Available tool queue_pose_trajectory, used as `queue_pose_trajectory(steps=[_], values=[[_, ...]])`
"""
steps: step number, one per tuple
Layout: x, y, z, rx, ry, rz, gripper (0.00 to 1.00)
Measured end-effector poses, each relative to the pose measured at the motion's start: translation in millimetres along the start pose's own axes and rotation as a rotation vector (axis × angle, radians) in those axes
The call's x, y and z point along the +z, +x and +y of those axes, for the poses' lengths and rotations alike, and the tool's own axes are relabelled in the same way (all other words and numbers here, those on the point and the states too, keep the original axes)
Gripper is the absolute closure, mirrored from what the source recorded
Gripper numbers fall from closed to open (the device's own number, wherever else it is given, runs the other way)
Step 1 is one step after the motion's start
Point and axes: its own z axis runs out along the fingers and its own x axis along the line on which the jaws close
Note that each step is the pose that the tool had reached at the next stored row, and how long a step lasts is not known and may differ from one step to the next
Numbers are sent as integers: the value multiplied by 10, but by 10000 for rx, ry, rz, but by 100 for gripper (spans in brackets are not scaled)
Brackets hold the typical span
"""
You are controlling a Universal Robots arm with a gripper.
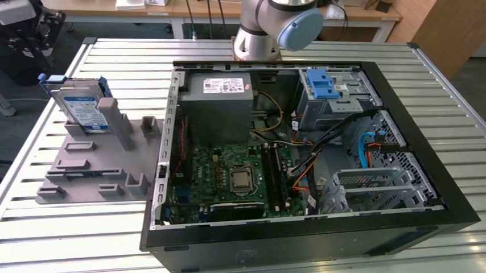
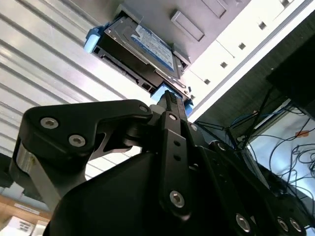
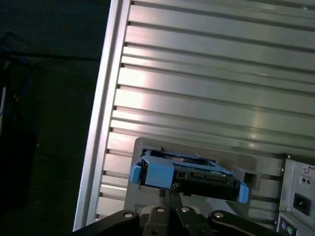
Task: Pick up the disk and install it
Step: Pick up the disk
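Observation:
The disk [image 1: 82, 108], silver with a white-and-blue label and a blue frame, stands on edge in a slot of the grey holder [image 1: 91, 165] at the exterior view's left. Both wrist views look at it from a distance, showing the disk [image 2: 147, 44] with its label side visible and the disk [image 3: 197, 174] with its connector edge visible. My gripper [image 3: 170, 192] is shut, with its thin black fingers pressed together and nothing between them. The gripper [image 2: 170, 98] points toward the disk and stays apart from it.
An open black computer case [image 1: 304, 153] lies on the slatted metal table [image 1: 76, 227]. Inside it are a grey power supply [image 1: 220, 108], a green motherboard [image 1: 235, 176], loose cables and a silver drive cage with a blue latch [image 1: 322, 85]. The arm's base [image 1: 254, 34] stands behind the case.

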Motion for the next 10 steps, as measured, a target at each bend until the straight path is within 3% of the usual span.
queue_pose_trajectory(steps=[10], values=[[1,0,0,-1522,24,60,89]])
